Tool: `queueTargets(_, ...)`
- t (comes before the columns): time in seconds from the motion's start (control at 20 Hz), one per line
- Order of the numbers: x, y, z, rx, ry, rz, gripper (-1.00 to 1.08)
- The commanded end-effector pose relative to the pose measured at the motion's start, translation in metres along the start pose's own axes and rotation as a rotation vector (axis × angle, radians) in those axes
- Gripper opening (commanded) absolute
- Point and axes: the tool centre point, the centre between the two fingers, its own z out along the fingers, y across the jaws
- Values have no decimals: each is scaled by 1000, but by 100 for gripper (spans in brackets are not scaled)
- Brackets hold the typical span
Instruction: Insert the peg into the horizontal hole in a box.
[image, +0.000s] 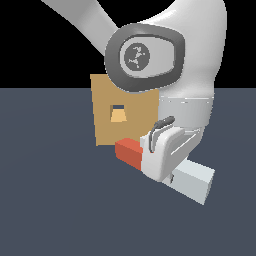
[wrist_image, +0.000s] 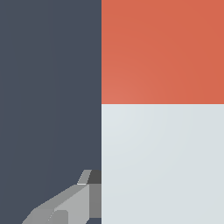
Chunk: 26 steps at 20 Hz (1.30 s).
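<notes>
Peg (image: 131, 152) is picked up but not inserted yet; lining up w/ the hole (image: 118, 114) and pushing in are left. Fingers (wrist_image: 72, 203) clamp its pale part. It sits low, in front of the box (image: 125, 112), below the hole. Long axis roughly level, red end toward box.

Arm bent low, hand (image: 159, 159) closed on the peg (image: 131, 152)

The white arm's large wrist joint fills the exterior view above the hand; in the wrist view one grey finger (wrist_image: 70, 205) presses against the side of the peg's pale section.
</notes>
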Motion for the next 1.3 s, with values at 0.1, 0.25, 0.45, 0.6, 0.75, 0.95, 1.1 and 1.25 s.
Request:
queueTargets(0.1,0,0,-1,-1,-1,0,-100)
queueTargets(0.25,0,0,0,0,0,0,-100)
queueTargets(0.45,1,-2,-1,0,0,10,-100)
queueTargets(0.6,2,-5,-4,0,0,32,-100)
queueTargets(0.75,5,-10,-8,0,0,66,-100)
queueTargets(0.95,11,-19,-16,-1,0,132,-100)
queueTargets(1.1,17,-29,-24,-1,0,198,-100)
queueTargets(1.25,25,-39,-33,-1,0,277,-100)
